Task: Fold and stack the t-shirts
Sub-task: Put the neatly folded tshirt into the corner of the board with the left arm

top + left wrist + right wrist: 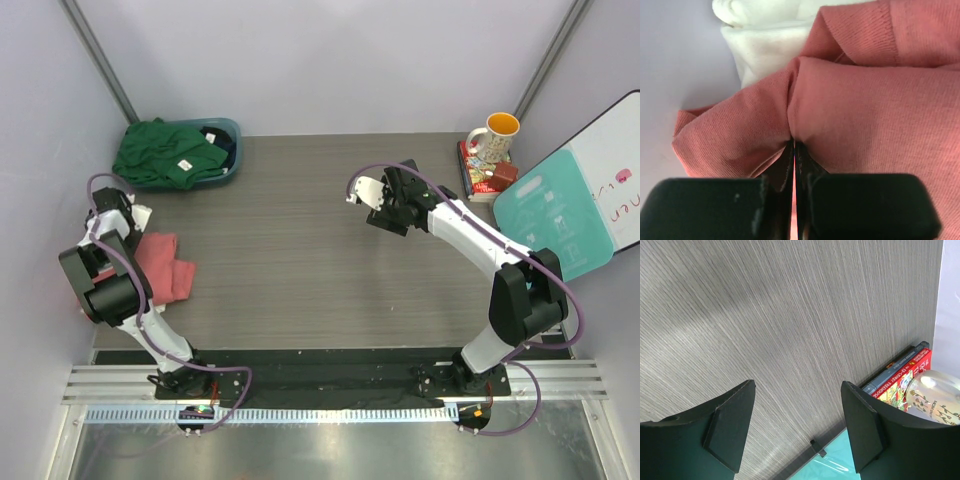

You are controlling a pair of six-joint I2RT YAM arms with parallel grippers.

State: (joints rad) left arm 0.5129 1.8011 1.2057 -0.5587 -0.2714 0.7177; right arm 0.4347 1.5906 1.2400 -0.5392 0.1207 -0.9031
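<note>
The coral-red t-shirt (168, 266) lies folded at the table's left edge and fills the left wrist view (870, 110). My left gripper (132, 220) is shut on a fold of it (794, 145); the jaws stand almost together with cloth pinched between them. The white t-shirt (143, 213) lies partly under the red one and shows in the left wrist view (765, 45). The dark green t-shirt (165, 150), with a small white label, lies heaped in the tub at the back left. My right gripper (383, 212) is open and empty above the bare table (797, 385).
A teal tub (230, 152) stands at the back left. At the back right are a mug (495, 135) on books (478, 175), a teal board (555, 225) and a whiteboard (620, 180). The right wrist view shows the books (905, 372), mug (935, 397) and board (827, 467).
</note>
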